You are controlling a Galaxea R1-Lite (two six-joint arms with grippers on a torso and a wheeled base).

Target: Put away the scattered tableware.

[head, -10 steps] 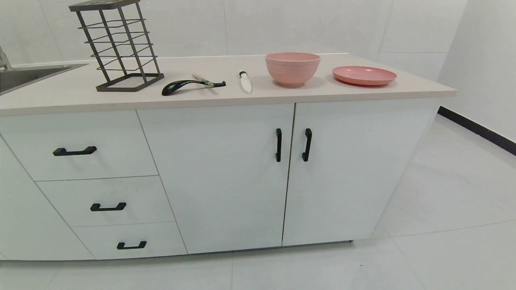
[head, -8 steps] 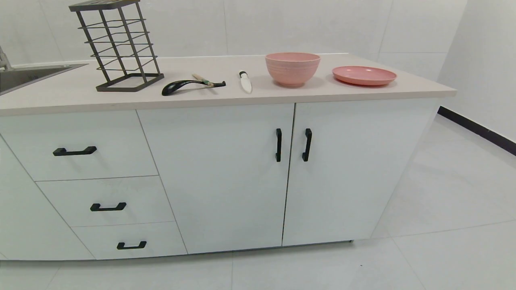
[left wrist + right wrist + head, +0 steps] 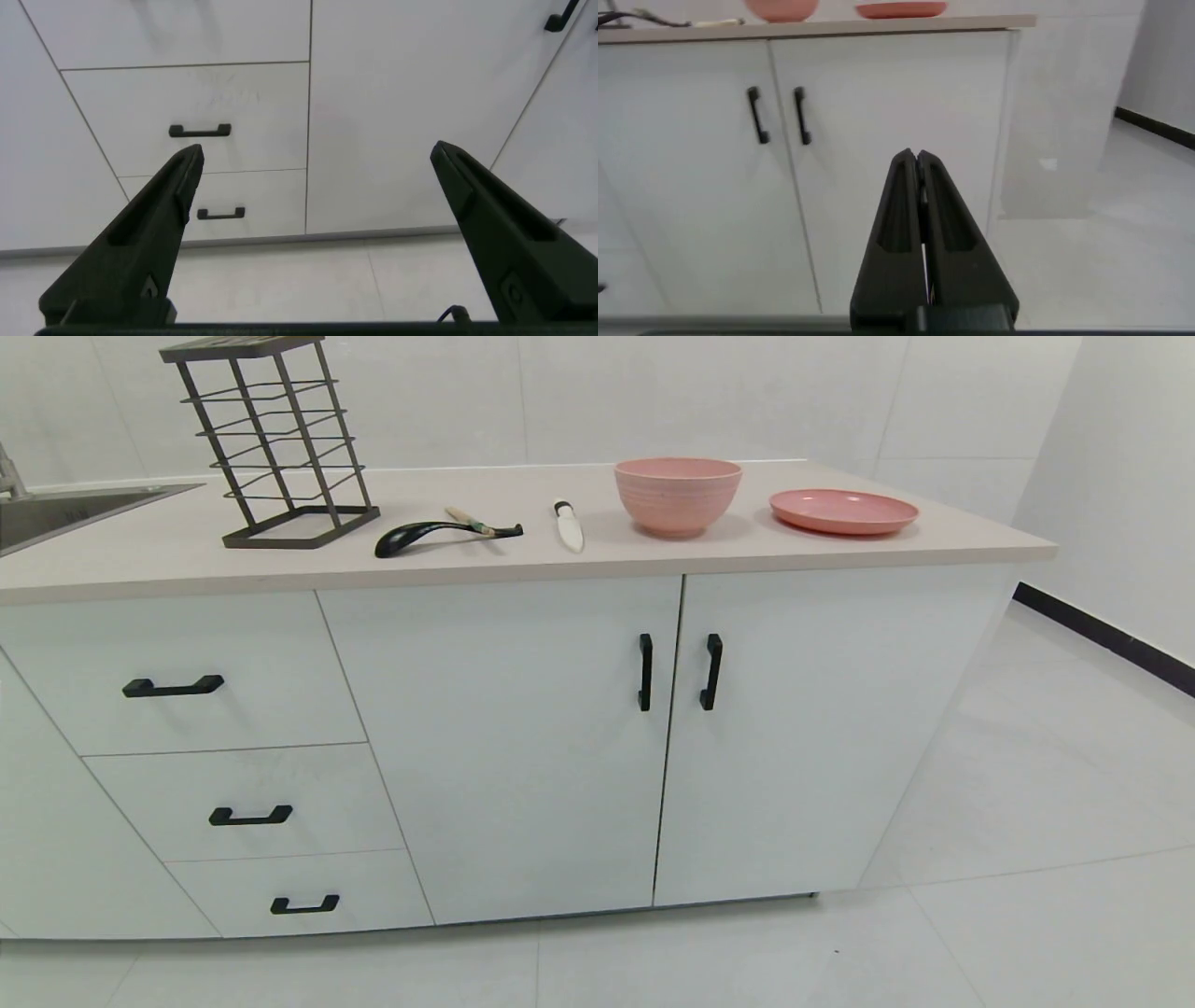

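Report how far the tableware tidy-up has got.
Done: nothing looks put away. In hand: nothing; the left tool is open and the right tool is shut, both low in front of the cabinet. Left: the pink bowl, pink plate, black spoon and white knife, all on the counter.

A black spoon (image 3: 439, 534), white knife (image 3: 568, 525), upright pink bowl (image 3: 678, 495) and flat pink plate (image 3: 843, 511) lie in a row on the counter (image 3: 140, 560) — all apart.

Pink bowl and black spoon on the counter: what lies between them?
In the head view, a white knife lies on the countertop between the black spoon and the pink bowl, touching neither.
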